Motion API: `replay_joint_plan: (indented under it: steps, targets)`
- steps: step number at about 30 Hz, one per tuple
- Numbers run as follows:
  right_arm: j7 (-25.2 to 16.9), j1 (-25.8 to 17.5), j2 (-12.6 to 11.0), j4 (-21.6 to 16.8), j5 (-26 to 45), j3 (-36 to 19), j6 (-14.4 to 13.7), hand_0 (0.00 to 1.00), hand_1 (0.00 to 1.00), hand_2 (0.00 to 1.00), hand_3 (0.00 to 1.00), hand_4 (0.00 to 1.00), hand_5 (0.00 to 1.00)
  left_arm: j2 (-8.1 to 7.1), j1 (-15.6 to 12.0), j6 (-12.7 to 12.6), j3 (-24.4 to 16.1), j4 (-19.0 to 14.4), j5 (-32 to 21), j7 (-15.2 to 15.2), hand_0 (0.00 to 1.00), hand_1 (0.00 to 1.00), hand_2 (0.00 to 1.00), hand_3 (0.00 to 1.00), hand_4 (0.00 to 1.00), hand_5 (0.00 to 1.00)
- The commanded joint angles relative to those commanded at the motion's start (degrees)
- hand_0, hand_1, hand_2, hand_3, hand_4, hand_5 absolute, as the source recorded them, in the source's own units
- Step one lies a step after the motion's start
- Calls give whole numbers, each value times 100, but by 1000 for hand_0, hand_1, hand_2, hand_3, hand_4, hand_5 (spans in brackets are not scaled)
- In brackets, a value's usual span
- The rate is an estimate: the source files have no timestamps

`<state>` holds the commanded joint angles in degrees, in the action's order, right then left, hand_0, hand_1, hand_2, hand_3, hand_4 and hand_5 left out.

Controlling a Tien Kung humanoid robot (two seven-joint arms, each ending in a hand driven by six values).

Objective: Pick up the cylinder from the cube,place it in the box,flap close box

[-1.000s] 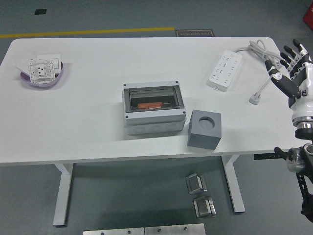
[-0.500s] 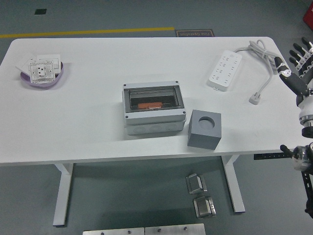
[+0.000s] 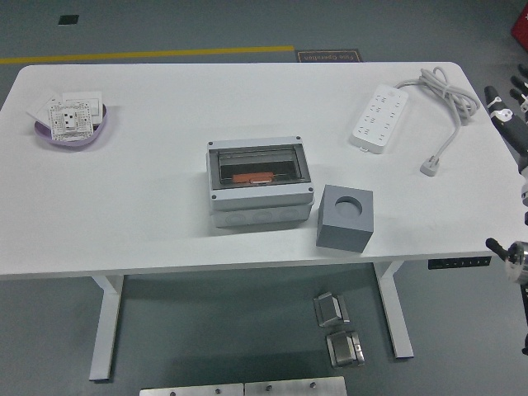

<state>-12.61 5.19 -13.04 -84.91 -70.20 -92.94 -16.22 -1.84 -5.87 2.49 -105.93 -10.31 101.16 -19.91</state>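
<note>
Fingers of the right hand (image 3: 513,111) were cut off at the 3 o'clock edge, but could be seen spread open. An orange cylinder (image 3: 252,176) was seen inside the closed box (image 3: 259,181); the cube (image 3: 345,218) stood at its 4 o'clock.

A white counter (image 3: 165,206) with rounded far corners fills most of the view and stands on white legs (image 3: 106,330) with flat feet, one at about 7 o'clock and one at about 5 o'clock. Beneath and around it lies a dull grey-green floor (image 3: 214,330). Along the top, at 11 to 12 o'clock, a yellow line (image 3: 148,54) is painted across the floor, and just right of it a dark floor sign (image 3: 328,56) sits at the counter's far edge. A small dark square (image 3: 69,19) marks the floor at 11 o'clock. Two metal blocks (image 3: 338,328) lie on the floor at 5 o'clock, and pale metal plates (image 3: 243,388) show at 6 o'clock. The light is even and soft.
</note>
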Motion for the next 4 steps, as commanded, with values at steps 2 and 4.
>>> replay_joint_plan:
  steps: [2, 4]
  targets:
    - [3, -2, 3, 1, -3, 2, 2, 870, 831, 860, 871, 797, 180, -10, 5, -1, 21, 0, -18, 2, 721, 734, 716, 860, 566, 119]
    - [8, -2, 1, 2, -7, -1, 2, 870, 831, 860, 871, 797, 180, -22, 8, -1, 38, 0, -31, 2, 721, 734, 716, 860, 566, 119]
